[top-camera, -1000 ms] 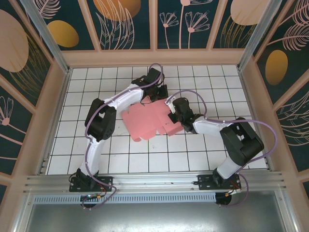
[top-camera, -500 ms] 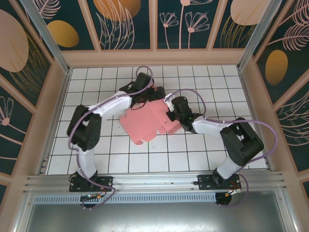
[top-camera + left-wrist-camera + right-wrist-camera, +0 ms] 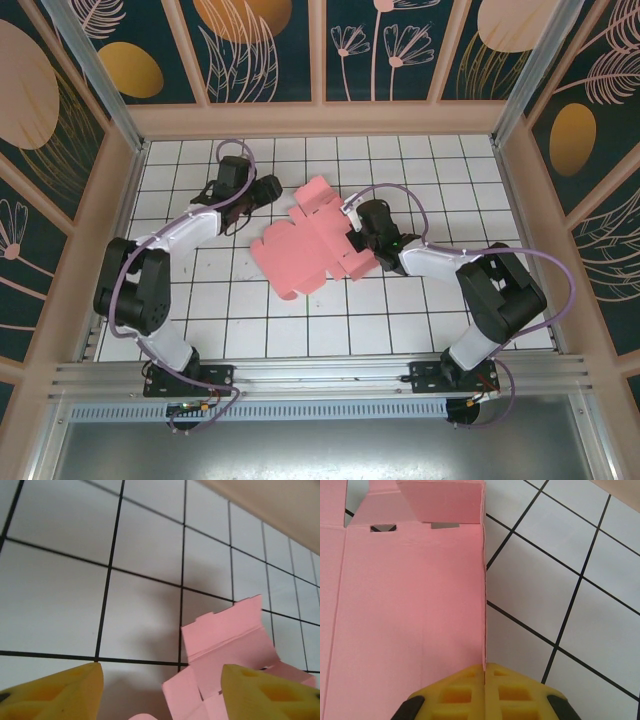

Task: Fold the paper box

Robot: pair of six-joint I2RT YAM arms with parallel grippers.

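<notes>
The paper box [image 3: 305,240] is a salmon-pink die-cut sheet lying mid-table, its far flap [image 3: 318,195] lifted. My right gripper [image 3: 352,237] is shut on the sheet's right edge; in the right wrist view the yellow pads [image 3: 470,692] pinch a thin upright pink edge [image 3: 484,605], with the broad panel [image 3: 405,615] to its left. My left gripper [image 3: 272,187] hovers open to the left of the raised flap, apart from the card. In the left wrist view its yellow fingertips [image 3: 55,692] stand wide, and the pink flaps [image 3: 227,640] lie ahead at lower right.
The white grid-tiled table [image 3: 230,300] is bounded by a peach wall [image 3: 320,118] at the back and side rails. The left arm's links [image 3: 150,270] stretch along the left half; the right arm [image 3: 490,290] bends at the right.
My left gripper has let go of the far flap and swung left and away from the box. The freed flap now stands up. The right gripper has stayed clamped on the right edge.
</notes>
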